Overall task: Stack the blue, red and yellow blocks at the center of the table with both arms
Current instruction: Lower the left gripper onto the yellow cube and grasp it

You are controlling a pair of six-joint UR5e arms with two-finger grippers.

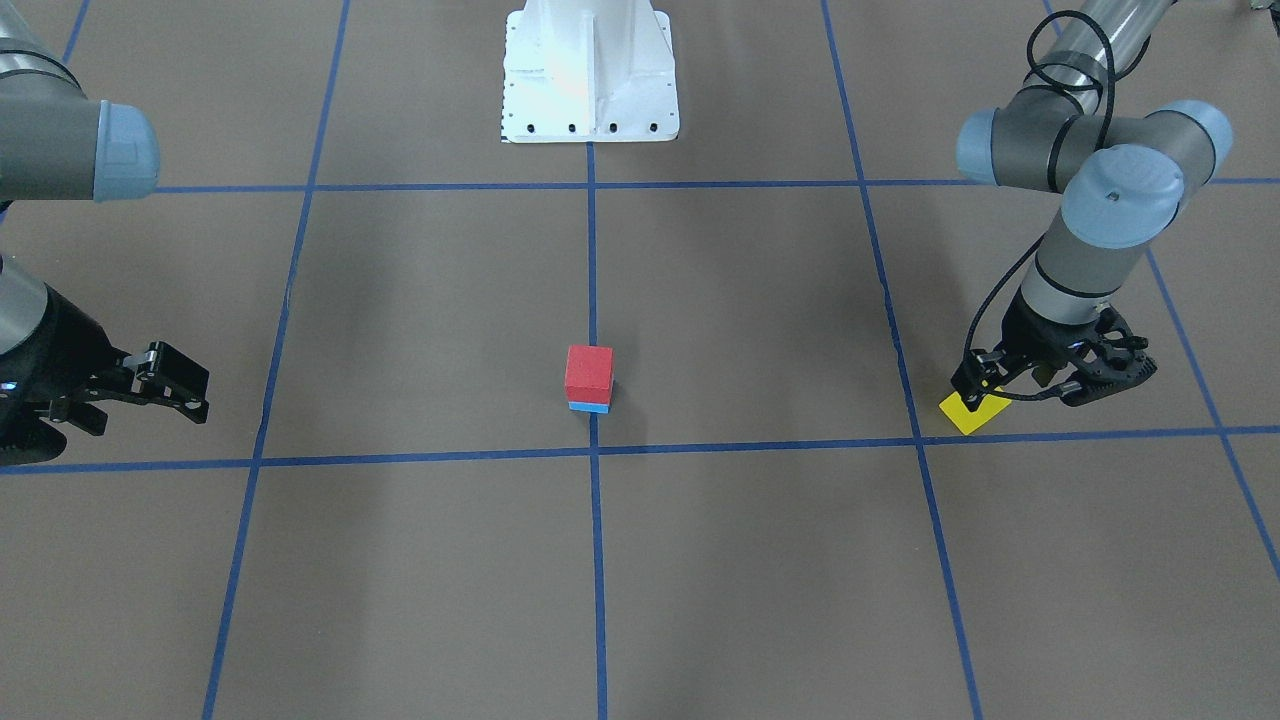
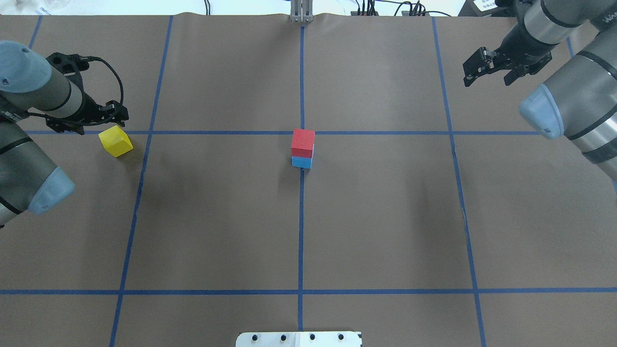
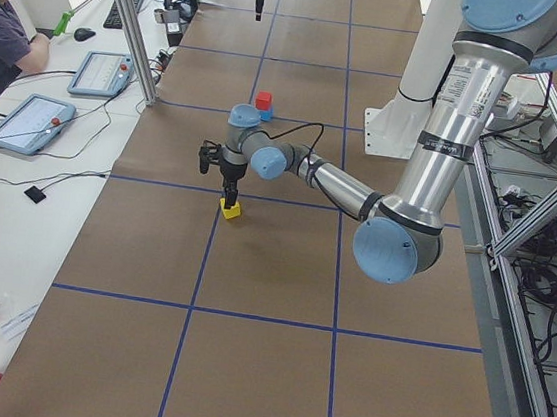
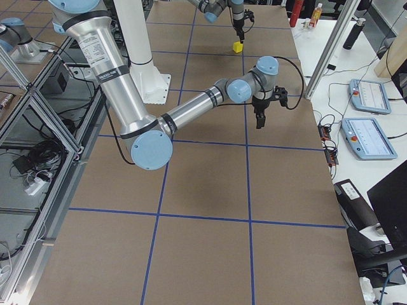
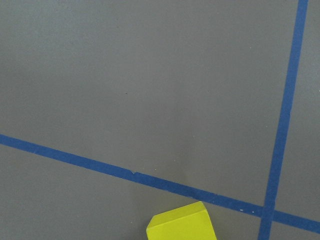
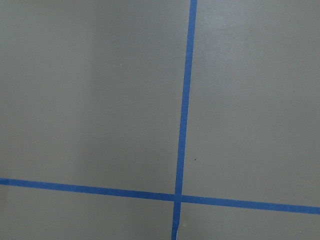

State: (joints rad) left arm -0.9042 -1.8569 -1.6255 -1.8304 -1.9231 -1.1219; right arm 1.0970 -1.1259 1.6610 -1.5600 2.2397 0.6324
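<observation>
Hovering left hand [image 1: 1025, 392] close over yellow block [image 2: 115, 141]; fingers spread, nothing gripped. Block rests on counter [image 2: 217, 217] far out on my left, by tape crossing, well apart from centre. Red block [image 2: 302, 142] sits on blue block [image 2: 301, 162] at centre line; by my reckoning two of three stacked. Right hand [image 2: 487, 72] wide, empty, out at far right. Remaining: grip yellow, carry in, cap stack.

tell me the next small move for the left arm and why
Probably lower the open left gripper onto the yellow block and close on it. The block lies on the table just under that gripper, not yet gripped as far as I can tell, while the red block already sits on the blue block at center, so only yellow is left.
</observation>
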